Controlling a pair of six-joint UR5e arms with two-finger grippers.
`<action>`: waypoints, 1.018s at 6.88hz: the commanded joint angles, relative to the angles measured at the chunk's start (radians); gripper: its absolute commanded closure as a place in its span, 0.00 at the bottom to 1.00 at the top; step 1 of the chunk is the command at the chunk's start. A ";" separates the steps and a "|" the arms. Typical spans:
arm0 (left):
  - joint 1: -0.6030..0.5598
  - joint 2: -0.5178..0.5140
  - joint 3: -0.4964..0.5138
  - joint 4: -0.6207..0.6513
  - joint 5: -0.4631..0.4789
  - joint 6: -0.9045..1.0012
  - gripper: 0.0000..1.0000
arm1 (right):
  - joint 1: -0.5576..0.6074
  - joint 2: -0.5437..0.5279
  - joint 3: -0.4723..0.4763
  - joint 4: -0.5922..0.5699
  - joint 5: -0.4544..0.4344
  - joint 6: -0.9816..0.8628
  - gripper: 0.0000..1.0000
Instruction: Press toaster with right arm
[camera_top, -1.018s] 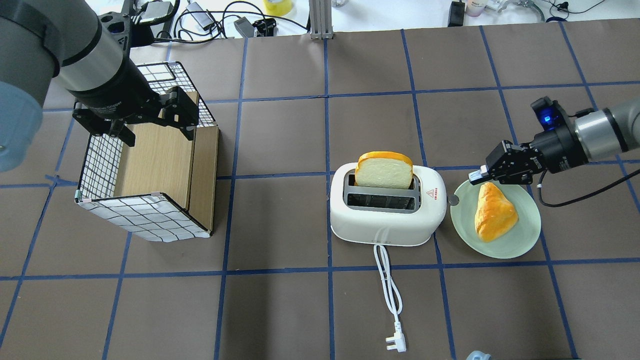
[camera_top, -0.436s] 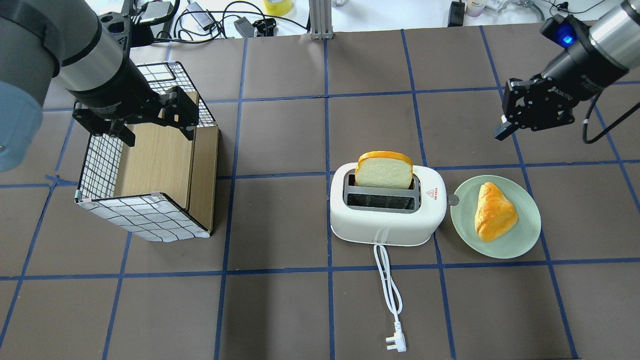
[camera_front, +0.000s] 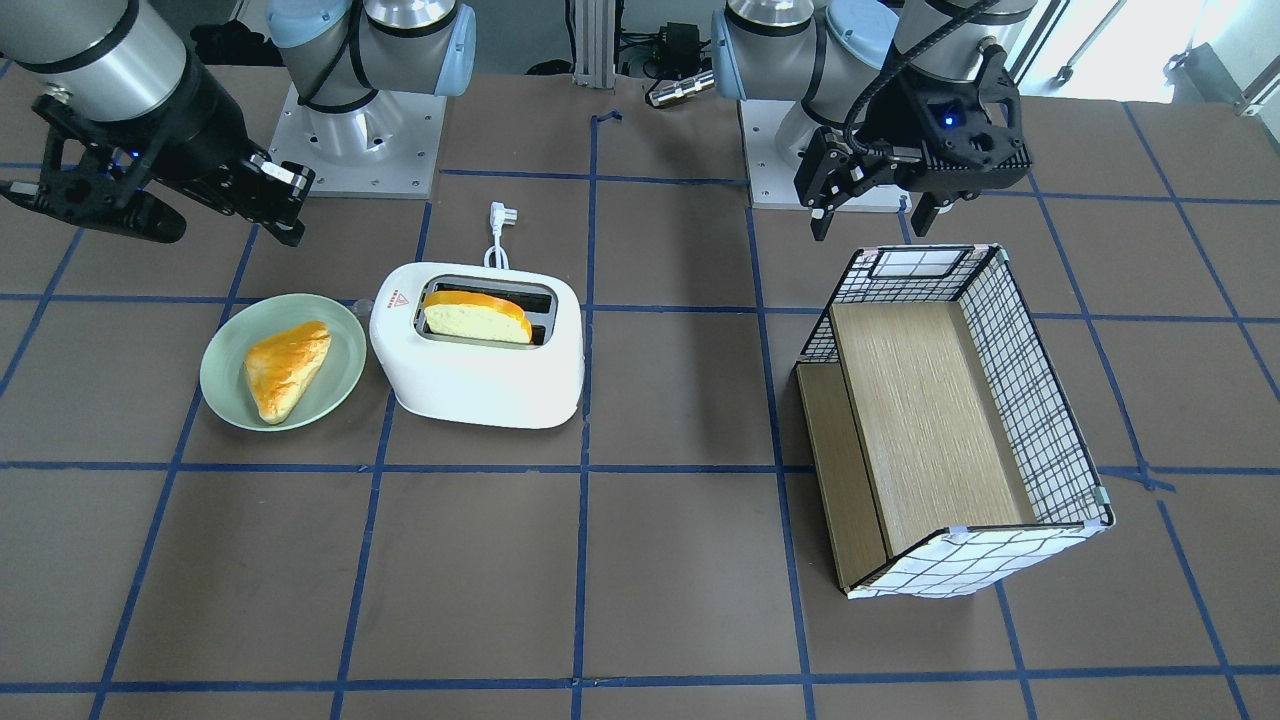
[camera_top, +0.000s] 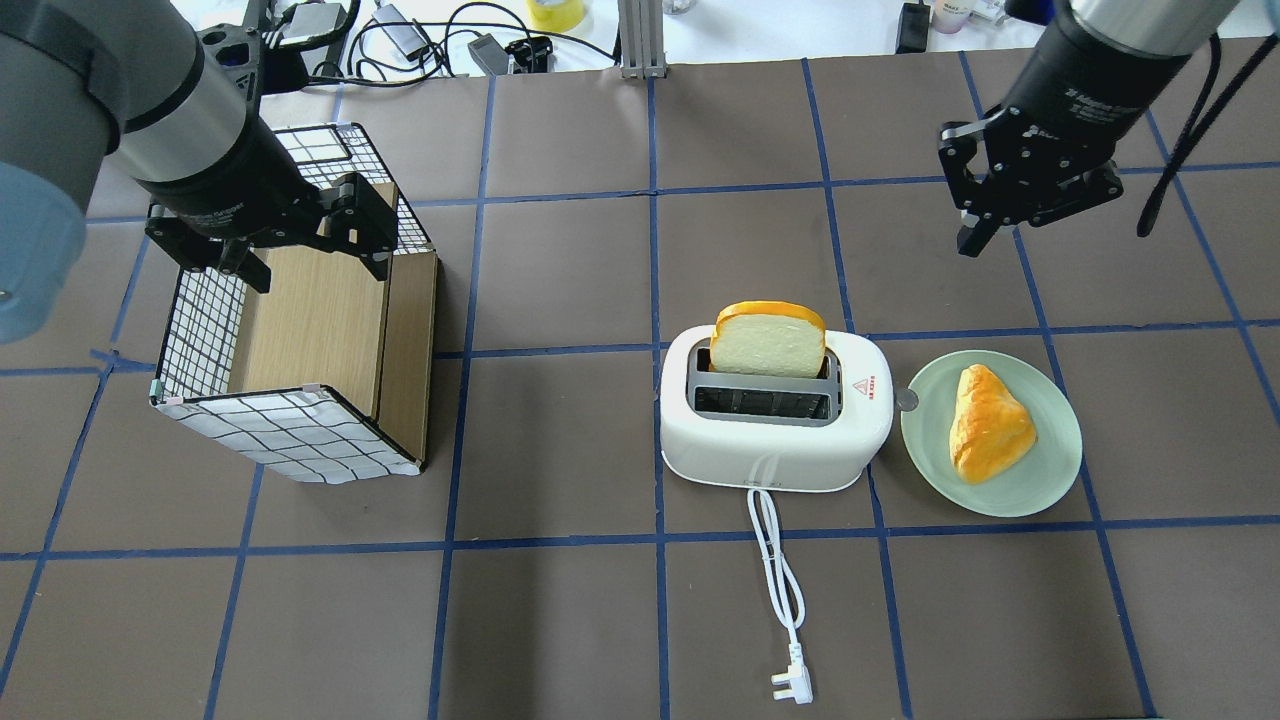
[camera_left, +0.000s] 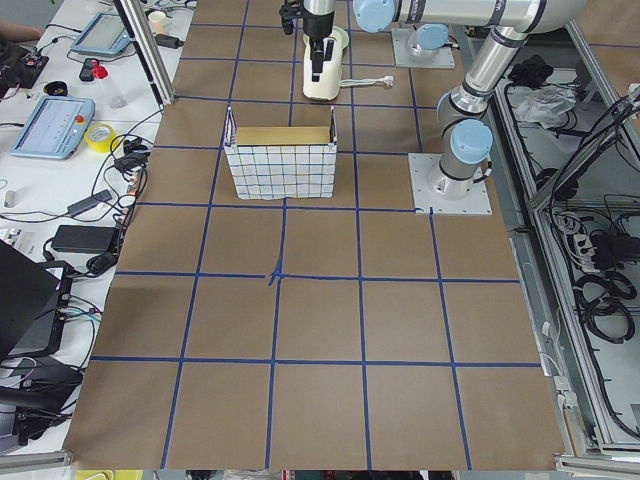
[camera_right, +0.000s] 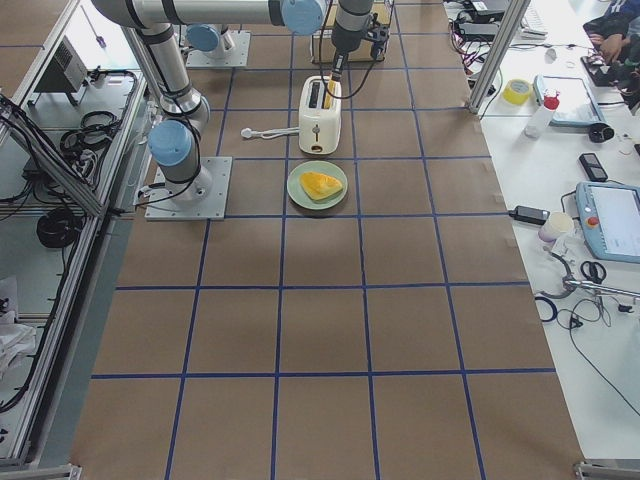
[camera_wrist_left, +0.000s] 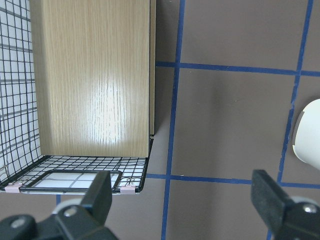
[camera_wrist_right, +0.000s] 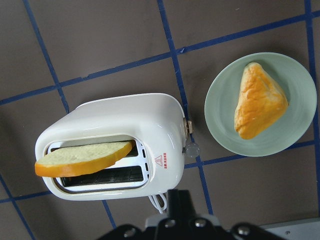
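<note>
The white toaster (camera_top: 775, 445) stands mid-table with a bread slice (camera_top: 768, 340) upright in its far slot; its cord and plug (camera_top: 790, 685) trail toward the near edge. Its small lever knob (camera_top: 907, 400) sticks out on the right end. It also shows in the front view (camera_front: 480, 385) and the right wrist view (camera_wrist_right: 125, 122). My right gripper (camera_top: 972, 238) is shut and empty, raised above the table beyond and to the right of the toaster, apart from it. My left gripper (camera_top: 315, 265) is open and empty above the checked basket (camera_top: 290, 445).
A green plate (camera_top: 1010, 495) with a golden pastry (camera_top: 985, 420) sits right beside the toaster's lever end. The basket with wooden shelves (camera_front: 930, 420) lies on its side on the left. Cables and tools (camera_top: 400, 40) lie beyond the table's far edge.
My right gripper has lifted away from the plate's edge beside the toaster's lever, and moved to the far side and higher. The left arm, toaster and bread have not moved.
</note>
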 joint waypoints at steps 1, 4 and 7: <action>0.000 0.000 0.000 0.000 0.000 0.000 0.00 | 0.039 0.007 0.005 -0.054 -0.080 0.049 0.76; 0.000 0.000 0.000 0.000 0.000 0.000 0.00 | 0.040 0.019 0.016 -0.213 -0.101 0.038 0.00; 0.000 0.000 0.000 0.000 0.000 0.000 0.00 | 0.040 0.022 0.014 -0.240 -0.124 -0.019 0.00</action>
